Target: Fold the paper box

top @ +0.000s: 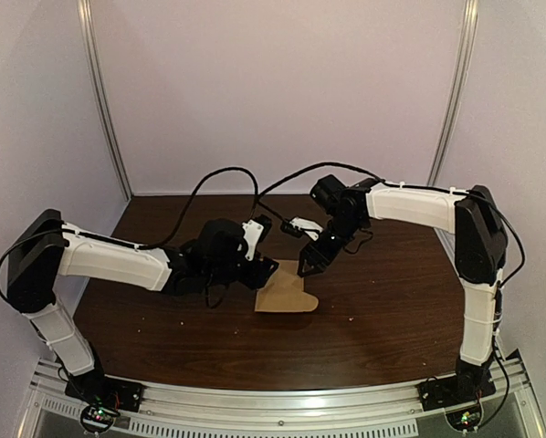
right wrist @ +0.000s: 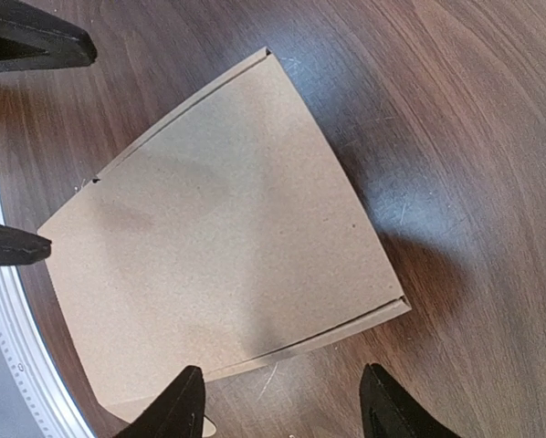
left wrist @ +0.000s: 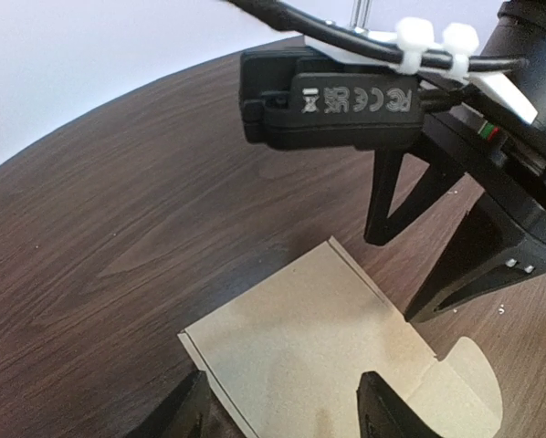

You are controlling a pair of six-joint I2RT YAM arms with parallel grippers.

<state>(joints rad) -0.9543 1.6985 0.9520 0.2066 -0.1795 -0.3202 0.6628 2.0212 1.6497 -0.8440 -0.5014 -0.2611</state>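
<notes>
right gripper [right wrist: 282, 401] hovers spread above paper box [right wrist: 218, 228].

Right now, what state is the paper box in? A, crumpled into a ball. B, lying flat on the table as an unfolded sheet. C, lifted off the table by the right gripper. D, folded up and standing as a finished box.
B: the paper box lies flat on the table, with the left gripper and right gripper both open, neither closed on it.
</notes>
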